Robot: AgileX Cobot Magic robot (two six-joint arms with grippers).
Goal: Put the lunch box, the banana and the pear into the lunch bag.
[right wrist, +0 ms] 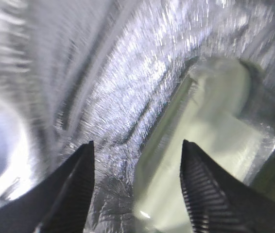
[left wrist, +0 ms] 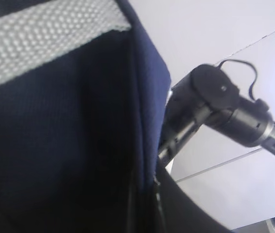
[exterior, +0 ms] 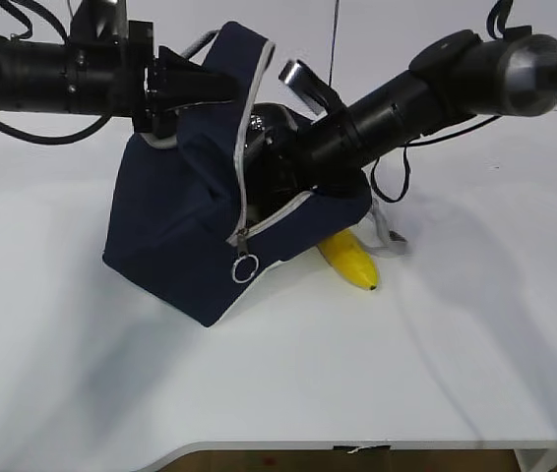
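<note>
The right gripper is deep inside the lunch bag, its two ribbed black fingers spread apart with nothing between them. Just beside its right finger, against the crinkled silver foil lining, lies the lunch box, pale green lid toward the camera and tilted on its side; the finger's tip overlaps the lid's edge, but whether they touch cannot be told. From outside, the right arm slants down from the far right into the bag's open mouth, hiding the gripper itself. The left gripper, at the far left top of the bag, is clenched on the navy fabric near the grey webbing handle, holding that side lifted so the bag stands tipped toward the left, its flap raised. The grey zipper runs down the near edge of the opening and ends in a ring pull hanging at the front. The banana lies on the white table just right of the bag, its far end tucked under the bag's corner and its dark tip pointing near-right. The pear shows in none of the views.
</note>
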